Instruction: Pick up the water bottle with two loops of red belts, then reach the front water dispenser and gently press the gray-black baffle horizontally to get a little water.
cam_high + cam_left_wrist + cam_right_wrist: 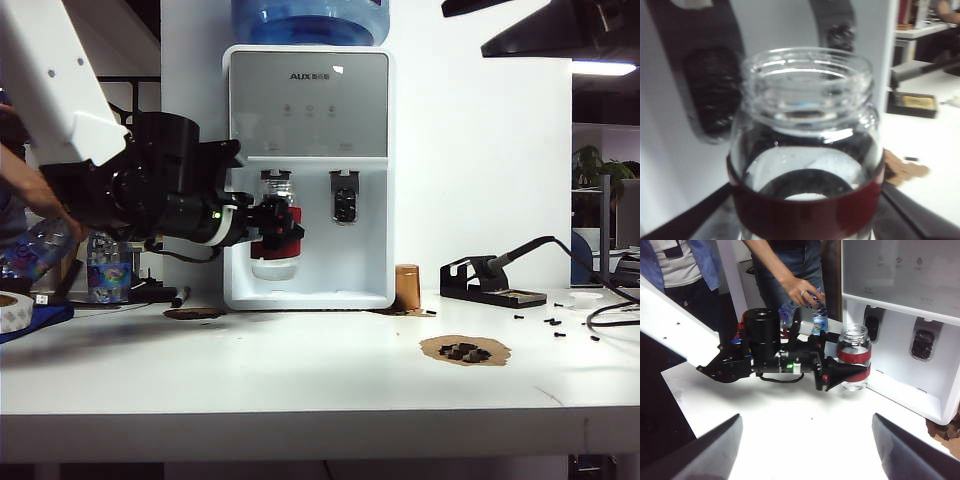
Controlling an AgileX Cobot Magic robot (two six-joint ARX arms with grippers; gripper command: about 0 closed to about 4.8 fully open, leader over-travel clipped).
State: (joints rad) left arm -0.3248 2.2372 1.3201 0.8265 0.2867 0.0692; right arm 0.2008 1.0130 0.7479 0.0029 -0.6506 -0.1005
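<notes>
The water bottle (pixel 805 150) looks like clear glossy glass, threads at the neck catching highlights, with a dark-red band that reads as smooth tape. The left gripper (pixel 283 226) holding it is matt black plastic, while the arm's upper link at upper left is glossy white. The water dispenser (pixel 308 100) has a white plastic body and a satin silver-grey front panel. The gray-black baffle (pixel 710 95) looks bumpy, shiny dark plastic. The table (pixel 300 380) is smooth, matt white. The right gripper (pixel 805 452) fingers look flat black.
</notes>
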